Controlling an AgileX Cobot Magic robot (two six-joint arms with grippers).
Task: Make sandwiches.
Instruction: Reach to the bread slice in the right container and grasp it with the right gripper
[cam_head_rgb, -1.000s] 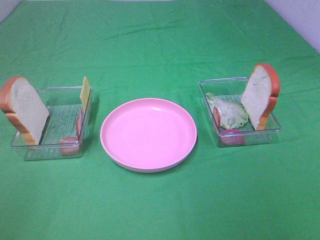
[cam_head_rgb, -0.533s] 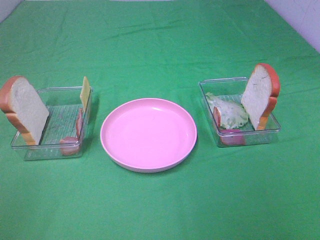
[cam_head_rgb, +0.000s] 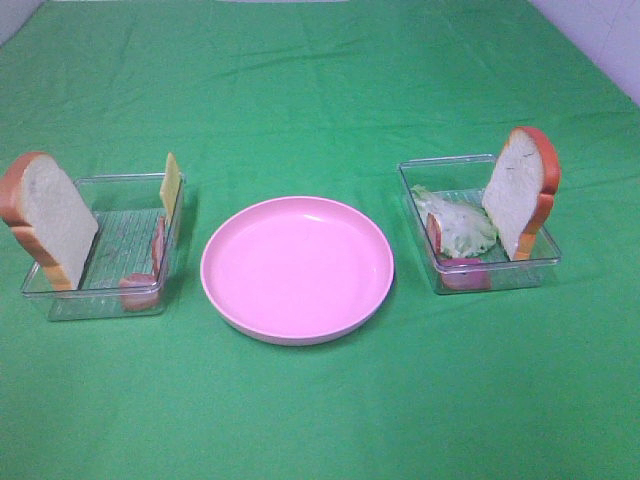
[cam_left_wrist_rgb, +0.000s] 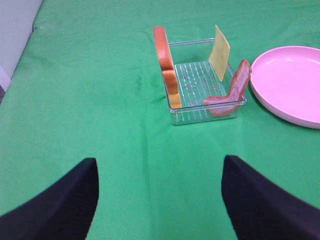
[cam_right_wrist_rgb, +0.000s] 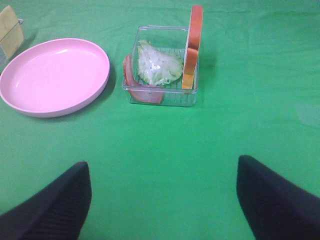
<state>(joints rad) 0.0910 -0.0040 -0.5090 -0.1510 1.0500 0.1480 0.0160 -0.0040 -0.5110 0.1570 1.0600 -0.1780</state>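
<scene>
Nothing has moved since a second ago; every piece lies where it did. The pink plate (cam_head_rgb: 297, 265) sits in the middle of the table (cam_head_rgb: 320, 90).

The left tray (cam_head_rgb: 120, 240) stands between the plate and the table's left edge. In it the left bread slice (cam_head_rgb: 50, 215) stands on edge against the outer wall. The cheese slice (cam_head_rgb: 171, 185) is upright at the far inner corner, and the left bacon strip (cam_head_rgb: 158, 245) leans along the inner wall.

The right tray (cam_head_rgb: 445, 172) stands toward the right edge. It holds the right bread slice (cam_head_rgb: 518, 190) upright at its outer side, the lettuce (cam_head_rgb: 460, 225) beside it, and the right bacon strip (cam_head_rgb: 462, 272) at the near wall.

No sandwich is stacked yet. The left gripper (cam_left_wrist_rgb: 157, 200) and the right gripper (cam_right_wrist_rgb: 162, 200) hang over the green cloth with jaws spread wide, holding nothing.
</scene>
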